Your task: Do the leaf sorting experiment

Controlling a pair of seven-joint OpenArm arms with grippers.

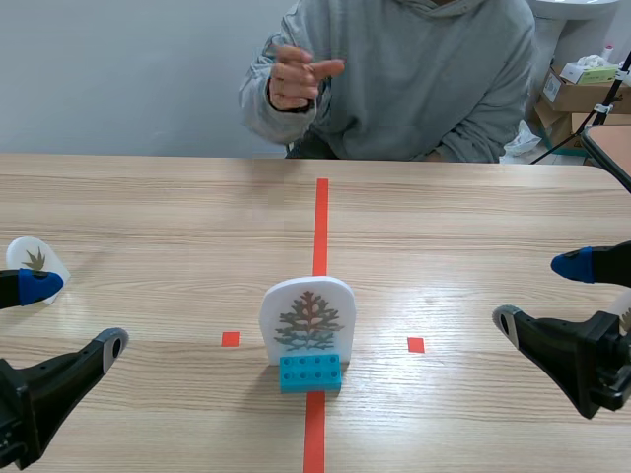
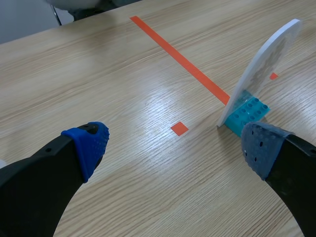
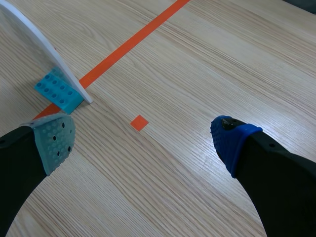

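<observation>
Two grippers sit nearest, one on either side of the brick: the left gripper (image 1: 77,315) and the right gripper (image 1: 540,294). Both are released, with fingers spread wide and nothing between them. One blue brick (image 1: 310,372) stands on the red line and holds one white leaf card (image 1: 309,310) upright. One smaller leaf card (image 1: 36,259) is well left of the brick, just beside the left gripper. Two red squares flank the brick. Beyond the brick sits one person with one hand (image 1: 296,77) raised.
</observation>
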